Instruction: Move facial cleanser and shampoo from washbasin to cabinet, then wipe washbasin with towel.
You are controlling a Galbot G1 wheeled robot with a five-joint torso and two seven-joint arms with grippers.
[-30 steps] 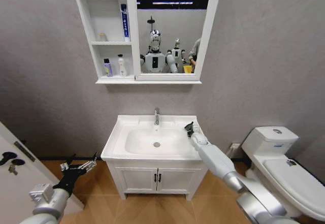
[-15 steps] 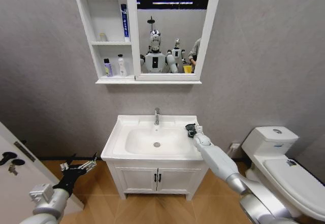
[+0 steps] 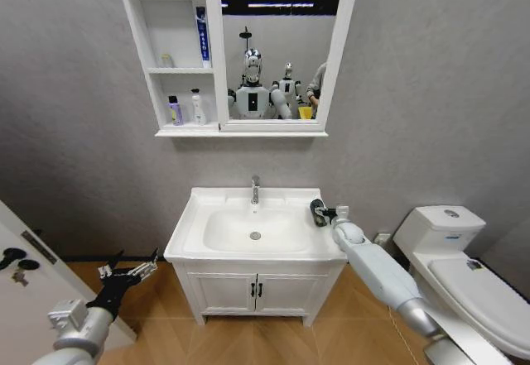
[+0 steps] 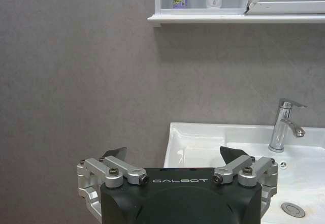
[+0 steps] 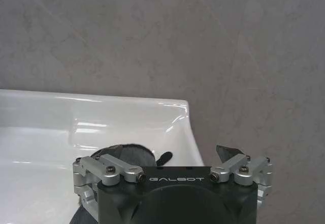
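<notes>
resting on the washbasin (image 3: 192, 234) rim's right side, the towel (image 3: 319, 212).

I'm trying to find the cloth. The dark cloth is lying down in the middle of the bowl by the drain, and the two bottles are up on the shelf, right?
Not quite. The head view shows the dark cloth on the flat right rim of the sink, beside the right gripper, not down by the drain. The two bottles are indeed up on the shelf.
</notes>
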